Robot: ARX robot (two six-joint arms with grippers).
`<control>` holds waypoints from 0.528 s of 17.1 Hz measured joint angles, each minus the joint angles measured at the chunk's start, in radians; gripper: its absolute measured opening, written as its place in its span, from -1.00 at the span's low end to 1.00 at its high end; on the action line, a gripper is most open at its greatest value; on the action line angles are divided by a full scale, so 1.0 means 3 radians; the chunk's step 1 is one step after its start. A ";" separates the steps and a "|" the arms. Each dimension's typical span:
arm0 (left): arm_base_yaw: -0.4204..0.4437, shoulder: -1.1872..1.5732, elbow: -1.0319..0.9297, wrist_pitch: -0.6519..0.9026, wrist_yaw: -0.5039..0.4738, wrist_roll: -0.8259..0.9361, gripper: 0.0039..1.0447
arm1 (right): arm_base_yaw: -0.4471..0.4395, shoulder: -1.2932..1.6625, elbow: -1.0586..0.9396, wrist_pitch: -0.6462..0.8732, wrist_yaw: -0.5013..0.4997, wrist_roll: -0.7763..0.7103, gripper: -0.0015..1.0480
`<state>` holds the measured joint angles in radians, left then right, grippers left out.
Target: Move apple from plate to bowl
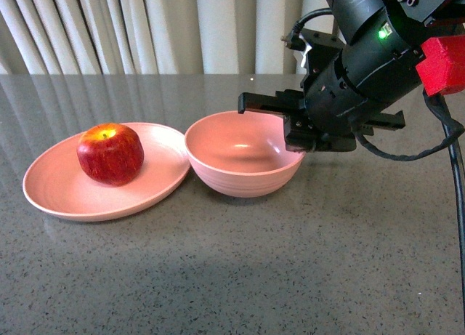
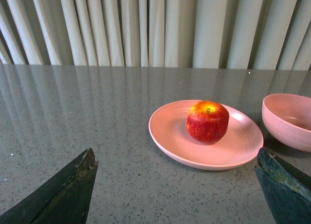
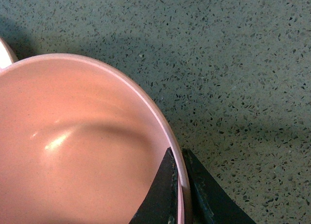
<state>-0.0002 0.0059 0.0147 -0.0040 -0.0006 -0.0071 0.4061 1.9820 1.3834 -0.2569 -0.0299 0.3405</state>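
The red apple [image 1: 110,153] with a yellow patch at its stem sits on the flat pink plate [image 1: 54,190] at the left. The deep pink bowl [image 1: 240,171] stands empty just right of the plate, touching its edge. My right gripper [image 1: 299,140] is shut on the bowl's right rim; in the right wrist view one finger is inside and one outside the rim [image 3: 178,178]. My left gripper [image 2: 177,161] is open and empty, its fingertips [image 2: 82,170] wide apart, short of the plate [image 2: 170,141] and apple [image 2: 207,122]. The bowl [image 2: 291,122] shows at that view's edge.
A grey speckled stone table [image 1: 290,277] carries everything. Pale curtains [image 1: 145,30] hang behind its far edge. The right arm's black cable [image 1: 454,175] hangs at the far right.
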 joint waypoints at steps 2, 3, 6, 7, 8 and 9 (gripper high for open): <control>0.0000 0.0000 0.0000 0.0000 0.0000 0.0000 0.88 | 0.0000 0.0047 -0.0022 0.0009 0.0037 0.0000 -0.95; 0.0000 0.0000 0.0000 0.0000 0.0000 0.0000 0.88 | 0.0000 0.0052 -0.0028 0.0004 0.0036 0.0009 -0.95; 0.0000 0.0000 0.0000 0.0000 0.0000 0.0000 0.88 | 0.0000 0.0052 -0.0047 -0.0029 0.0037 0.0011 -0.56; 0.0000 0.0000 0.0000 0.0000 0.0000 0.0000 0.88 | -0.0001 0.0052 -0.0067 -0.0041 0.0014 0.0011 -0.35; 0.0000 0.0000 0.0000 0.0000 0.0000 0.0000 0.88 | -0.0001 0.0027 -0.0090 -0.0042 -0.0031 0.0011 -0.04; 0.0000 0.0000 0.0000 0.0000 0.0000 0.0000 0.88 | -0.0004 -0.0038 -0.0118 -0.0047 -0.0062 0.0011 0.17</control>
<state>-0.0002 0.0059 0.0147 -0.0040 -0.0006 -0.0071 0.4049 1.9705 1.3479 -0.2710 -0.0486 0.3439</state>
